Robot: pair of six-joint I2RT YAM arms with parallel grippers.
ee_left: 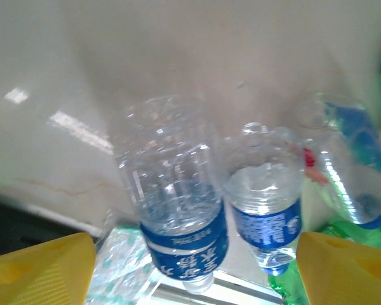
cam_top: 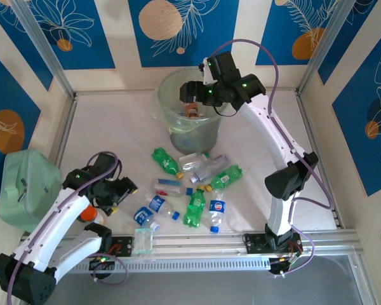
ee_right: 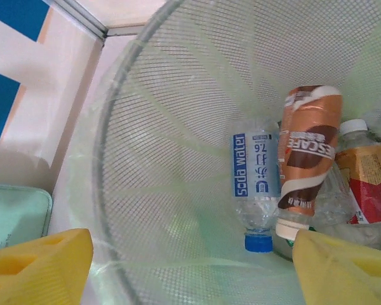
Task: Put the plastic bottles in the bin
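Two arms, step: we judge the left is on a pick and the right is at the drop point; task part done
Left gripper (ee_left: 193,260): jaws wide apart, nothing held; yellow fingers (ee_left: 41,270) still above and to the left of a clear plastic bottle with a blue label (ee_left: 178,203) lying on the white table (cam_top: 114,133); no contact that we see
Neighbour: second clear blue-labelled bottle (ee_left: 267,203) just beside the first, inside the right finger's reach
Right gripper (cam_top: 192,95): hovers over the mouth of the round translucent grey-green plastic bin (cam_top: 178,136); wrist view shows jaws wide open and empty, looking inside at a slant
In bin: clear blue-capped water bottle (ee_right: 257,181), brown coffee bottle (ee_right: 308,149), red-labelled bottle (ee_right: 365,168), all lying at the bottom
Left on table: many; green plastic bottle (cam_top: 193,208), another green one (cam_top: 166,162) and several clear ones in a loose pile between the arms, near side of the bin
Not targets: orange-capped bottle (cam_top: 89,214) under the left arm; mint-green boxy container (cam_top: 25,187) at far left
Next, left: close squarely on the bottle body without catching the neighbour; thin plastic will likely crush or slip, so a firm mid-body grip; then lift and carry to the bin
Next, right: clear away from the bin mouth so the left can reach it; go to the right side of the pile
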